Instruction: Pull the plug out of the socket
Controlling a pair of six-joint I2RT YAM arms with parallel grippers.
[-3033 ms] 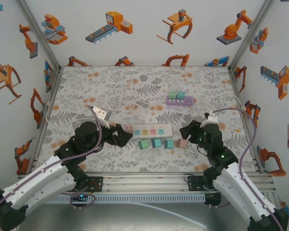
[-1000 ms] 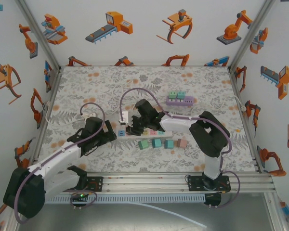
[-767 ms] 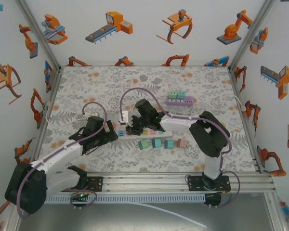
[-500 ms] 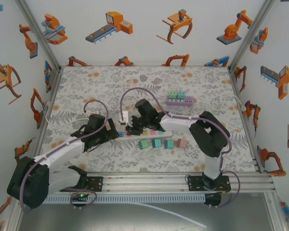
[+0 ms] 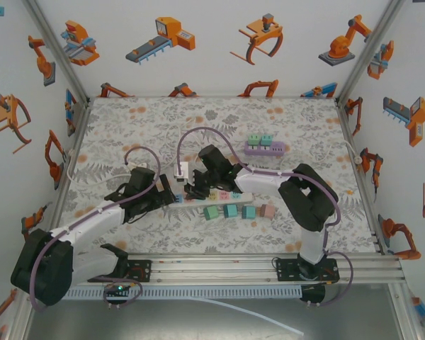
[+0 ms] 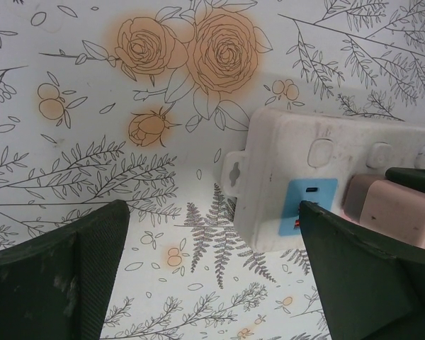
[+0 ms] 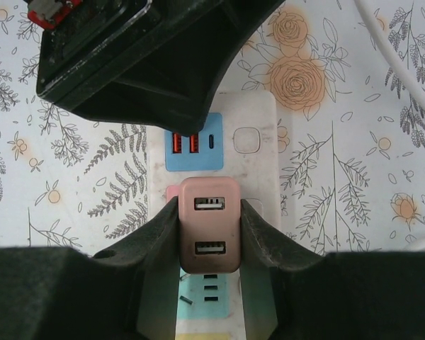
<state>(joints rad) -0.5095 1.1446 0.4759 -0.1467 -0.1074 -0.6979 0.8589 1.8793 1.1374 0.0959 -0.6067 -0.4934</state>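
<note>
A: Where's the plug [image 7: 210, 225]?
B: It's the pink one, seated in the strip [image 7: 255, 142], in the socket right beside the blue USB panel [image 7: 193, 142]. Its base looks flush with the strip, so I'd say it isn't out yet.
A: And the right end effector [image 7: 210, 237]?
B: Clamped on the plug, one finger pressed to each side.
A: The left end effector [image 6: 212, 276]?
B: Jaws wide apart, straddling the strip's end. I can't tell whether it touches. The strip lies flat on the counter [image 6: 92, 142].
A: So how far along?
B: Reach and grip look done. What's left is the pull itself, straight out of the socket. I'd expect the strip to rise with the plug unless the left side pins it down first
</note>
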